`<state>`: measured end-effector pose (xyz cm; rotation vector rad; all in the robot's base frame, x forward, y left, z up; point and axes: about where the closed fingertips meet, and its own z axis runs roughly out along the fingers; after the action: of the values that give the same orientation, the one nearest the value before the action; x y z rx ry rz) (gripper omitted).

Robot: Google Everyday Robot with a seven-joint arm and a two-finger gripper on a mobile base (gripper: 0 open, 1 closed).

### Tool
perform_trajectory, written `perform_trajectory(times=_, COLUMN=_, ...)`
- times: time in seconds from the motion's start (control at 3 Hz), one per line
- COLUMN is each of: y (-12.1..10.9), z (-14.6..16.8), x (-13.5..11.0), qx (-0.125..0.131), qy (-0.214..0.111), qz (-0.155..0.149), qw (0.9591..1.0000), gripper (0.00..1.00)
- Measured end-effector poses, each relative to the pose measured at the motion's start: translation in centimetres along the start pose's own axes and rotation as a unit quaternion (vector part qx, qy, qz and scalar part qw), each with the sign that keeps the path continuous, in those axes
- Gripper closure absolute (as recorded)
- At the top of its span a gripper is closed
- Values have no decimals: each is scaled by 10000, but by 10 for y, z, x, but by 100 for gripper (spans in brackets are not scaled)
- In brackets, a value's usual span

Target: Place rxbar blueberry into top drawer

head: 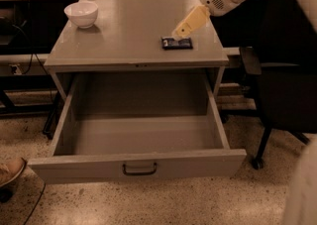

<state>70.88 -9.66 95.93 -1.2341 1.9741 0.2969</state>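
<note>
1. Far left on top of the cabinet there's a white bowl. It's well apart from everything that matters, so no worries there.
2. Below that, the drawer is pulled wide open toward the near side. Nothing shows inside it, and the dark handle sits in the middle of the front panel.
3. Toward the right of the cabinet top, closer to the near edge than the far one, lies the snack bar. It's flat on the surface, long side running left-right, dark wrapper with pale print.
4. The gripper comes in from the upper right, angled down, with its tip showing around the bar's far edge in the picture. Honestly can't tell if it's open or closed from here, or whether it's touching the wrapper.
5. Handling guess: the bar is light, thin and a bit bendy, with a slick foil-type wrapper. It lies so low that there's hardly any side to pinch.
6. I'd grab it across the short width near the middle, coming straight down, with a gentle squeeze. Grab an end and it'll probably droop or slide out.
7. Far right there's a dark chair, out of the way.
</note>
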Motion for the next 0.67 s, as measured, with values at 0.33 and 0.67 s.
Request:
perform_trajectory(times=0.33, y=-19, z=39, x=5, qx=-151, qy=-139, qz=89, qw=9997, gripper=0)
perform_trajectory(times=0.67, y=-39, z=71, x=13, qx=-164, qy=-281, qz=229, qw=9992, gripper=0)
